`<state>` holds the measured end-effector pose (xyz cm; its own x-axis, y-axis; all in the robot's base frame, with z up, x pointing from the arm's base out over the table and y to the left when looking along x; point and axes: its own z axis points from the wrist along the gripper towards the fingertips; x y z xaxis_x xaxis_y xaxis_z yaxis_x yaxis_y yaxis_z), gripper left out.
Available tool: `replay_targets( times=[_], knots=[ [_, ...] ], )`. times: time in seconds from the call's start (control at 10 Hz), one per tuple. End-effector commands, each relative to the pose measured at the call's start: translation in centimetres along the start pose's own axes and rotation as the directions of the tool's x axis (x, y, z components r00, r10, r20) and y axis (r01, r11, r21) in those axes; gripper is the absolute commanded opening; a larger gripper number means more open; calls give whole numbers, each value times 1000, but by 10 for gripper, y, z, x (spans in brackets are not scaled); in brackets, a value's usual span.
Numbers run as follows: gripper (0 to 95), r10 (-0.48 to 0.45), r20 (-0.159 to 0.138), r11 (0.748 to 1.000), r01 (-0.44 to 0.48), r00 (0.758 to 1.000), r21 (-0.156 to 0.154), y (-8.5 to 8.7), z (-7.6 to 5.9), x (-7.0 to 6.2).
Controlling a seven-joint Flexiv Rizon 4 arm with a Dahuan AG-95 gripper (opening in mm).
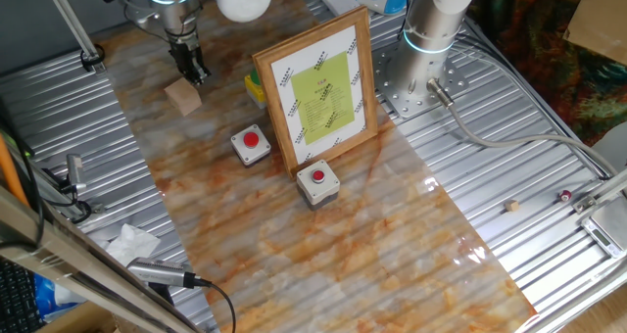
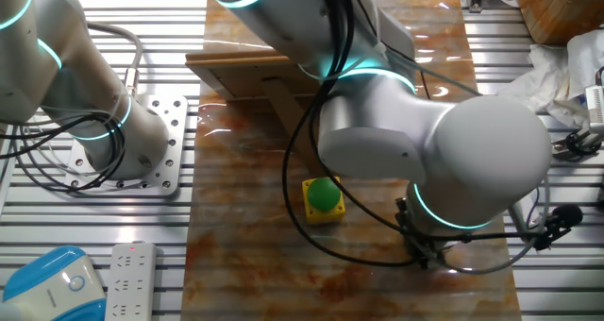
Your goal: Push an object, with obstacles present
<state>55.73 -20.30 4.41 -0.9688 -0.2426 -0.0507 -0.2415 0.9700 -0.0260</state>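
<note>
One wooden cube (image 1: 182,97) sat on the table (image 1: 323,245), beside the hand (image 1: 194,74) and touching its fingertips. Its faces sat turned diagonally to the table's edges; a cube shows no long axis. The fingers looked pressed together. Rightward stood two grey button boxes (image 1: 251,144) (image 1: 317,181) and one framed picture (image 1: 319,90).

White arm reaching down at the table's far side, end effector (image 1: 192,71) pointing downward, fingers close together

White rounded arm (image 2: 444,151), glowing cyan joint rings, black hand (image 1: 189,64).
</note>
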Motion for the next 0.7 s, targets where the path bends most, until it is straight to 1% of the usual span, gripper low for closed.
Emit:
replay_targets(
  times=[0.1, 0.7],
  knots=[
    [0, 3, -1, 1000, -3, 1000, 4, 1, 1, -4],
    [0, 2, -5, 1000, -2, 1000, 7, 5, 2, -22]
  ],
)
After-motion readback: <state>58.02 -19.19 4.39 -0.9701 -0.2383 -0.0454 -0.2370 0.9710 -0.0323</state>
